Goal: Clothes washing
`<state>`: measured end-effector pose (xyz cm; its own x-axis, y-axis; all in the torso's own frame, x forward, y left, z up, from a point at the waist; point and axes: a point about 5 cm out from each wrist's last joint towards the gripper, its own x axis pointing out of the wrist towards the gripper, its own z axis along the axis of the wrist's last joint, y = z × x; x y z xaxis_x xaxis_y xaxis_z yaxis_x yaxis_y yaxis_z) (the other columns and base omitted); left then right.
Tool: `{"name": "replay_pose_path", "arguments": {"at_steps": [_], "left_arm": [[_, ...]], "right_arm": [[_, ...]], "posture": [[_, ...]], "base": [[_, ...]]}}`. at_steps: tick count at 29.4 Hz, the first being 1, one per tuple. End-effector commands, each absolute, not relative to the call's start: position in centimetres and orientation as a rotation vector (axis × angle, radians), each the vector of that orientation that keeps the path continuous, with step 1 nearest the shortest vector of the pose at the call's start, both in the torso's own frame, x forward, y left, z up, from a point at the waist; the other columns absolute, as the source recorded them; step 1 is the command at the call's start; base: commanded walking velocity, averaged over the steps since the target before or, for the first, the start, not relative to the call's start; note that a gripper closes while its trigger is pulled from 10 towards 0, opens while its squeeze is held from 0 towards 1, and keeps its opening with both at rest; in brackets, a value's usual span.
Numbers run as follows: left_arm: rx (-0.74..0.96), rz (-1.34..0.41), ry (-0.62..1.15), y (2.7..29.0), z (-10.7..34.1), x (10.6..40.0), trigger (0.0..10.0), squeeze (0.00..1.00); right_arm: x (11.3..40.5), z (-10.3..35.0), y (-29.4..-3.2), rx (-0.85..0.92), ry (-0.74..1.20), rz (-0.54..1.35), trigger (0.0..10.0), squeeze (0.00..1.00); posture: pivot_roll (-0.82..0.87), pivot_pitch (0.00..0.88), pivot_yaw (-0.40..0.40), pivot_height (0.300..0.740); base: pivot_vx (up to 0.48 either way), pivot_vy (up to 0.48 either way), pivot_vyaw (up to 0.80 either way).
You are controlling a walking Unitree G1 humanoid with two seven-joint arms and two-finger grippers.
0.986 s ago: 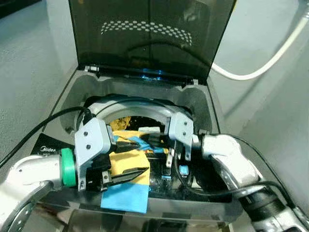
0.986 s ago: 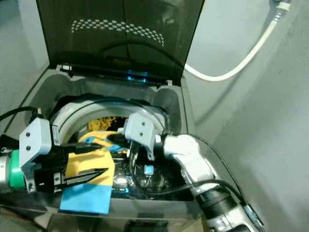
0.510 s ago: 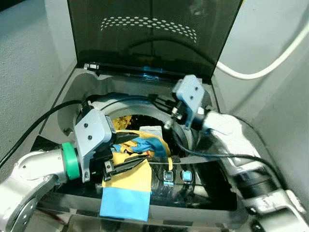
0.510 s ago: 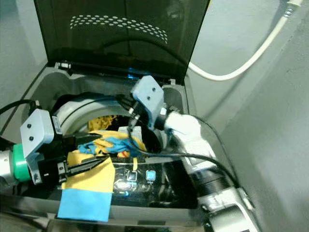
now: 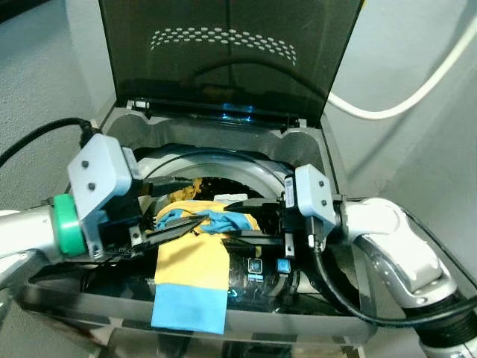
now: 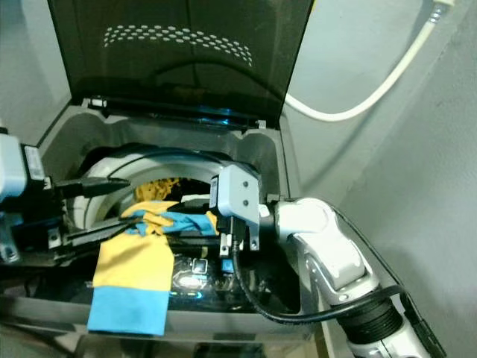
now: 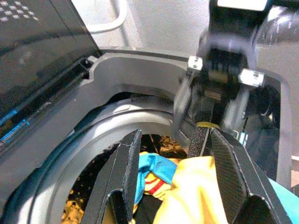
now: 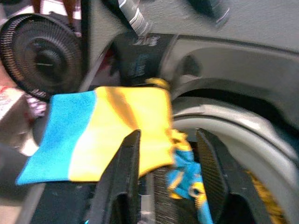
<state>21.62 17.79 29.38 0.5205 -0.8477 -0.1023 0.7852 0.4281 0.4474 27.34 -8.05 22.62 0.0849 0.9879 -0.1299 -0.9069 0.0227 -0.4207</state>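
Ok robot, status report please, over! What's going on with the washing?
Both claws open: left claw, right claw, meeting over the drum. Yellow and blue cloth draped over washer's front edge, not all inside yet. Lid up.

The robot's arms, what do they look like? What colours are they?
Both arms are shiny silver. The left arm has a bright green ring at its wrist, and a thick black cable loops up to it. Each wrist carries a boxy grey block with small screws. Black cables also hang from the right arm. The left gripper and right gripper each have two long black fingers with ridged, textured insides.
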Motion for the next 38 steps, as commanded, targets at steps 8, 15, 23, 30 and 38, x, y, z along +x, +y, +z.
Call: {"name": "replay_pose_path", "arguments": {"at_steps": [8, 15, 23, 30, 38], "left_arm": [[0.528, -1.053, -0.207, 17.2, 31.3, 20.9, 10.0, 0.0], [0.511, -1.075, -0.193, 17.0, 31.1, 20.7, 10.0, 0.0], [0.492, -1.087, -0.184, 16.7, 30.9, 20.7, 10.0, 0.0], [0.454, -1.109, -0.181, 16.1, 30.3, 20.9, 10.0, 0.0], [0.442, -1.113, -0.179, 16.1, 30.2, 20.9, 10.0, 0.0]], "right_arm": [[27.2, 18.8, -6.0, -0.53, -0.09, 1.553, 10.0, 0.0], [27.7, 18.5, -6.5, -0.604, -0.041, 1.533, 9.5, 0.0], [27.7, 18.5, -6.9, -0.622, -0.03, 1.545, 0.0, 0.0], [28.1, 19.2, -7.0, -0.633, -0.052, 1.532, 0.0, 0.0], [28.2, 19.5, -6.9, -0.639, -0.062, 1.522, 0.0, 0.0]], "posture": [[0.17, 0.039, -0.033, 0.72], [0.17, 0.03, -0.039, 0.72], [0.16, 0.027, -0.039, 0.72], [0.14, 0.03, -0.038, 0.72], [0.14, 0.041, -0.038, 0.72]], "base": [[0.0, 0.0, 0.0], [0.0, 0.0, 0.0], [0.0, 0.0, 0.0], [0.0, 0.0, 0.0], [0.0, 0.0, 0.0]]}}
